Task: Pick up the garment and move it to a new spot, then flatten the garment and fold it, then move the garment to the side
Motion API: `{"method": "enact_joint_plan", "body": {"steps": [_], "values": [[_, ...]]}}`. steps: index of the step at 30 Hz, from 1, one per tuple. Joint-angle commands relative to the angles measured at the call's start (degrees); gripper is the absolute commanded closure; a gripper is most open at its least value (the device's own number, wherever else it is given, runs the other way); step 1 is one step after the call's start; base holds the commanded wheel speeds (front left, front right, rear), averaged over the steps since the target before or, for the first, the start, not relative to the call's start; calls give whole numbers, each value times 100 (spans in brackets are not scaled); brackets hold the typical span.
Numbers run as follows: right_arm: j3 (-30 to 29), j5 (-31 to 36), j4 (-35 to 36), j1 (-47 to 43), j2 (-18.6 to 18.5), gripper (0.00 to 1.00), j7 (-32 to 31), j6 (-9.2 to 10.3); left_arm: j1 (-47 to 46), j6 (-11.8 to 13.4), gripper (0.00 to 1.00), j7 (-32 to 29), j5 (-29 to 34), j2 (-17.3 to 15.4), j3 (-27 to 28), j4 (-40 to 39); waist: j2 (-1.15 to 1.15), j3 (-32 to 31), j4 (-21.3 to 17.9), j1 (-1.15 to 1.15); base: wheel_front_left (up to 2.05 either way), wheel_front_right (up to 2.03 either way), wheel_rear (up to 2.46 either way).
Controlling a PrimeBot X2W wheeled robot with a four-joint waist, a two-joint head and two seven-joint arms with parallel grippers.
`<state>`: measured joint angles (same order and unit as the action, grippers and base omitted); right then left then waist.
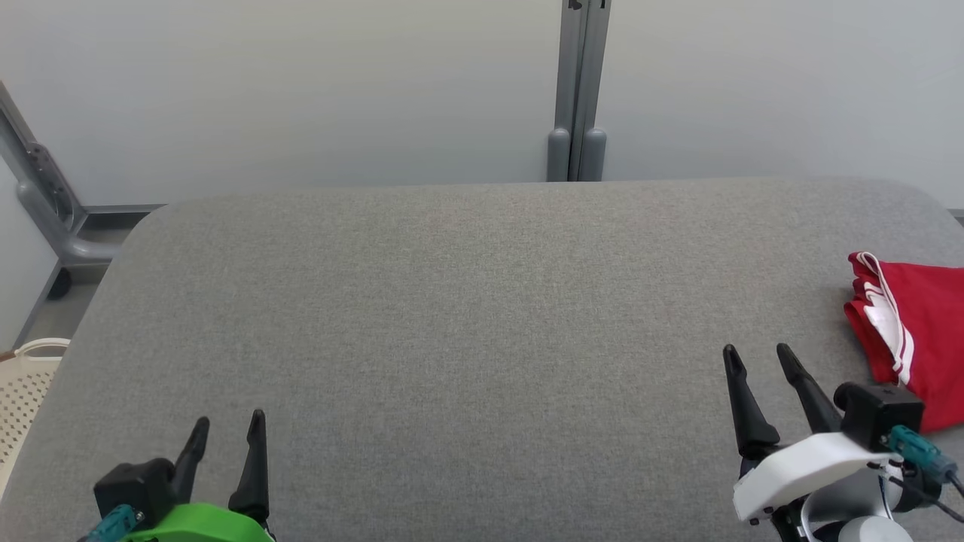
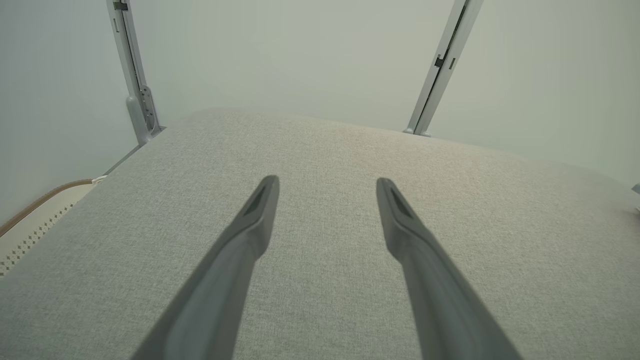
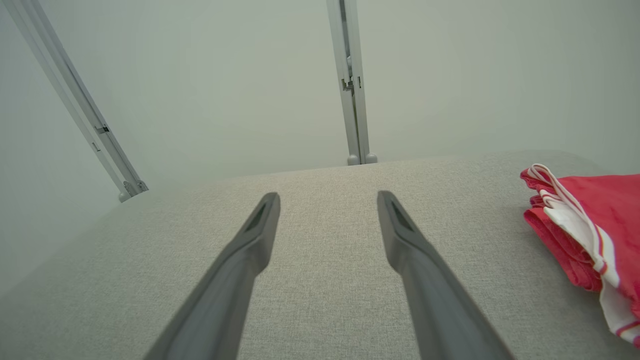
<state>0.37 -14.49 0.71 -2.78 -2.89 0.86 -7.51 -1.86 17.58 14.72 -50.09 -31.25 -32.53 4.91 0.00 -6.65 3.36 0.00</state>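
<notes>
We see the garment (image 1: 920,331), red with white striped trim, lying at the far right of the grey table (image 1: 452,301), where the head view's edge cuts it off. It looks folded: in the right wrist view several layers stack at its near-left edge, with the trim running along the top. The right pincer (image 1: 756,349) hovers just beside it, to its left and apart from it, with its fingers spread and nothing between them. The left pincer (image 1: 230,418) sits well apart at the near left corner, also spread and empty. Both point away from us over bare cloth, which we read as a resting pose, not a reach. We judge that the last step, moving the garment to the side, is done or all but done, since a folded bundle parked by the edge leaves the middle of the table free (we cannot tell how neat the hidden part is, nor whether any of it hangs over the rim). If the fold needs tidying, the right pincer is the natural one to use, being so near. The cloth is soft and layered, so a pinch on the top layer alone would likely pull the fold open. A pale basket (image 1: 22,391) stands off the left side of the table and a grey post (image 1: 578,90) rises behind it against the wall; neither bears on the work.
</notes>
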Motion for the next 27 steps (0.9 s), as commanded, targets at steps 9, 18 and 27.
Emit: {"method": "enact_joint_plan", "body": {"steps": [9, 18, 27], "values": [[-173, -638, -268, 27, 19, 100, -152, -1, 9, -198, 100, -101, -377, 317, 147, 179, 0, 34, -14, 0, 0, 0, 0], [-404, -1521, -402, 127, 16, 100, -342, -1, -122, -496, 100, -239, -887, 628, 455, 344, 0, 83, -38, 0, 0, 0, 0], [-611, -2316, -530, 226, 12, 100, -511, 0, -235, -761, 100, -360, -1346, 909, 731, 477, 0, 133, -63, 0, 0, 0, 0]]}}
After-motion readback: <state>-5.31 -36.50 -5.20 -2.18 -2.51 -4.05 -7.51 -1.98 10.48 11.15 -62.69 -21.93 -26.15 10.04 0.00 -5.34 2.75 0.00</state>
